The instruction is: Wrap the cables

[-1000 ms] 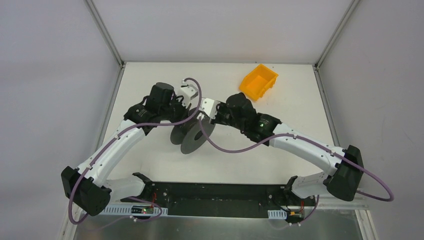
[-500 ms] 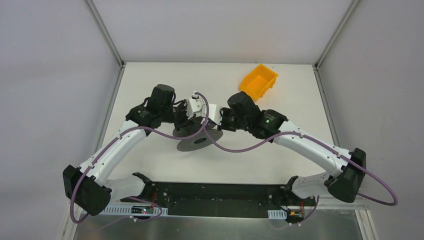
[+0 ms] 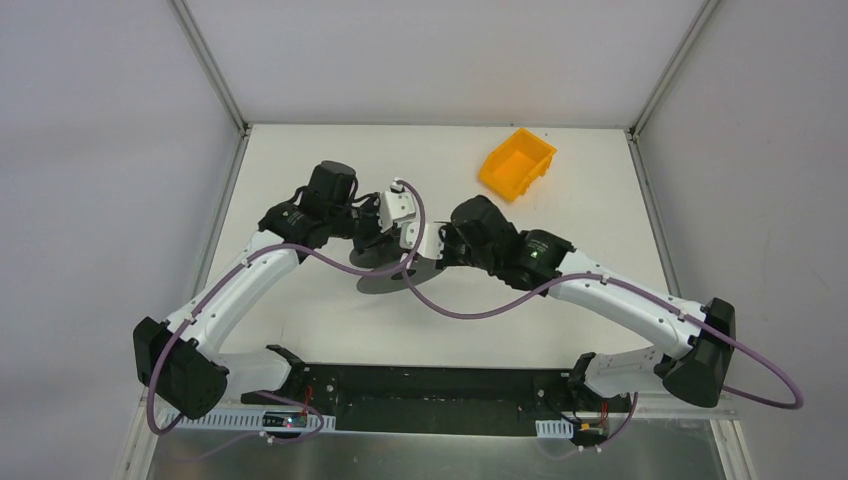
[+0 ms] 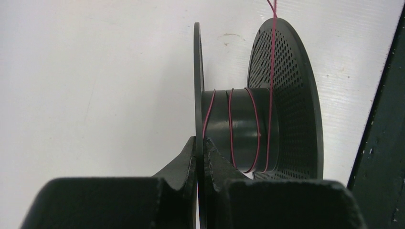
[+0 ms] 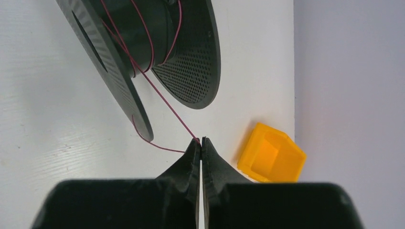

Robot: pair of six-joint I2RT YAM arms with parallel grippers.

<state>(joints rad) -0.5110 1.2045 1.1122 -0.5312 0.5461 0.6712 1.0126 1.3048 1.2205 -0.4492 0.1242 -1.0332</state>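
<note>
Both your tools are pinched shut: the left tool [image 4: 199,143] on the spool [image 4: 286,95], the right tool [image 5: 200,140] on the cable [image 4: 231,129].
Your left tool's tips clamp the rim of the black spool's thin, edge-on flange, with the white desk [image 4: 95,71] behind it. The thin red cable makes a few loose turns around the core, then runs straight to your right tool's closed tips. A short loose end curls just beside those tips. The orange bin [image 5: 270,155] sits apart from the spool.
</note>
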